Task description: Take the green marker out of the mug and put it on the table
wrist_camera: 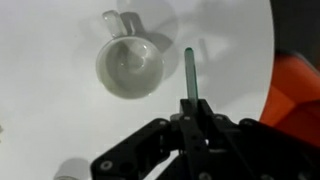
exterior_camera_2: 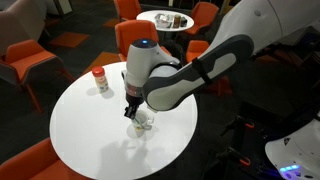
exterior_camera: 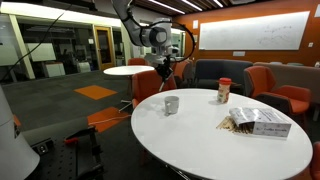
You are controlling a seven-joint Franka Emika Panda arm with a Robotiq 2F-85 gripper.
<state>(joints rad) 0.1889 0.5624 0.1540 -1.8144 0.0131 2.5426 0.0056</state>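
The grey mug [wrist_camera: 130, 65] stands on the white table [wrist_camera: 50, 120], and in the wrist view I look down into it and see nothing inside. My gripper [wrist_camera: 192, 106] is shut on the green marker [wrist_camera: 190, 75], which sticks out of the jaws to the right of the mug, above the tabletop. In both exterior views the gripper [exterior_camera: 163, 72] [exterior_camera_2: 132, 112] hangs just above the mug [exterior_camera: 172, 104] [exterior_camera_2: 145, 122], near the table's edge [exterior_camera: 200, 145] [exterior_camera_2: 90, 135].
A jar with a red lid [exterior_camera: 224, 90] [exterior_camera_2: 100, 80] stands on the table. A box of items [exterior_camera: 262, 122] lies near one side. Orange chairs [exterior_camera: 280, 92] [exterior_camera_2: 25, 60] ring the table. A smaller round table [exterior_camera: 130, 70] [exterior_camera_2: 165, 18] stands beyond.
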